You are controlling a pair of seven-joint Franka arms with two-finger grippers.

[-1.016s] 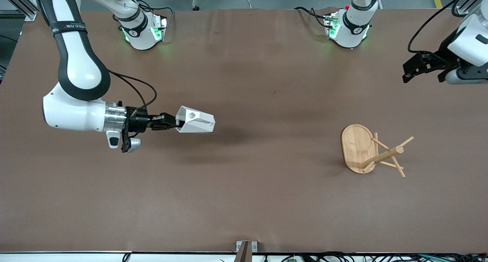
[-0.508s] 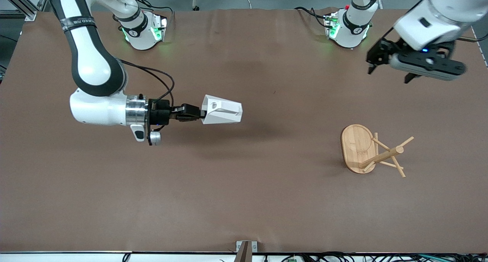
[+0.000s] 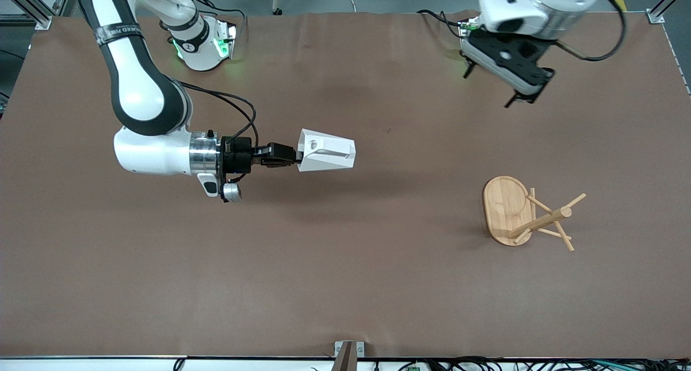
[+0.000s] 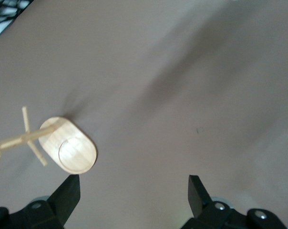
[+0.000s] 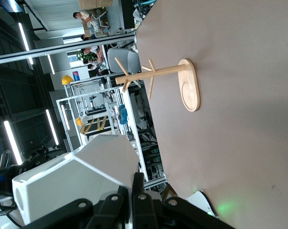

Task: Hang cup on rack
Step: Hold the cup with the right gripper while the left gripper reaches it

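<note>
1. Right tool has carried the cup on toward the rack, clamped on its rim (cup is empty, mouth sideways).
2. Rack stands at 4 o'clock from the cup, well apart.
3. Left tool, fully open and empty, has swung in over the table at 12 o'clock of the rack.

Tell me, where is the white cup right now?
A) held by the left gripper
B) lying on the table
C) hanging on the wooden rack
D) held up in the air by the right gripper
D: the right gripper is shut on the cup, holding it above the table, apart from the rack.
</note>
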